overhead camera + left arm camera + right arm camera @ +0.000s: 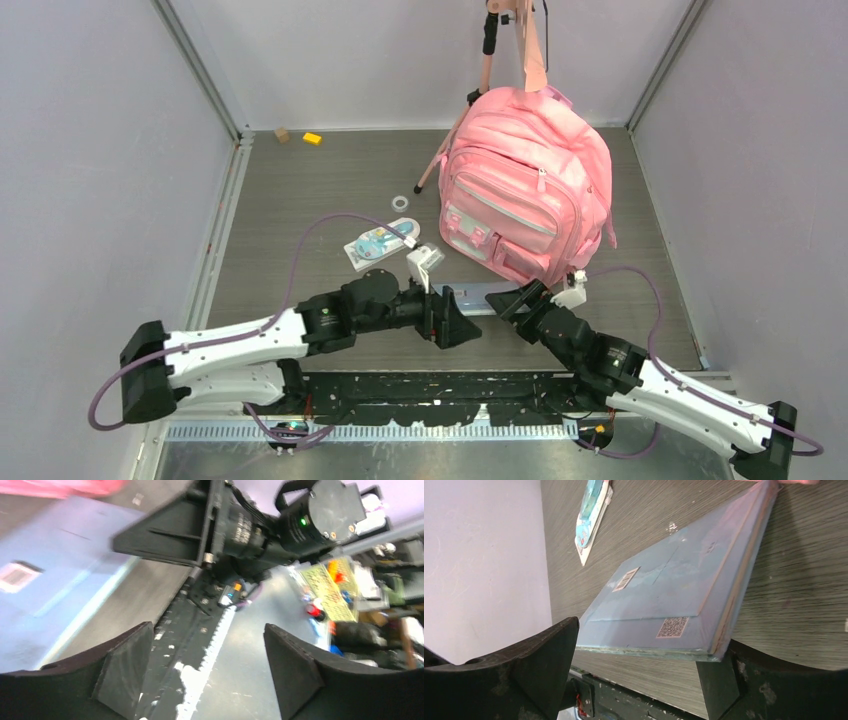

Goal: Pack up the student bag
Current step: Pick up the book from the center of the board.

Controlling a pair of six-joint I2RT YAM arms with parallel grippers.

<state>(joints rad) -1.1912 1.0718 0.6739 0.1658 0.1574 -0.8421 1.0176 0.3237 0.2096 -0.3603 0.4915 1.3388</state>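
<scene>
The student bag (525, 185) is a large pink backpack lying at the back right of the table; a blurred strip of the bag (60, 486) shows in the left wrist view. A flat pale blue book (478, 297) with QR stickers lies on the table just in front of it, between my two grippers. My left gripper (466, 318) (207, 630) is open and empty, to the left of the book (50, 590). My right gripper (515, 300) (639, 645) is open, with the book's (674, 590) near edge lying right at its fingertips.
A blister pack (380, 243) (591, 515) and a small white ring (400, 202) lie left of the bag. A yellow block (313, 139) and a wooden block (282, 134) sit at the back wall. A pink tripod (490, 60) stands behind the bag.
</scene>
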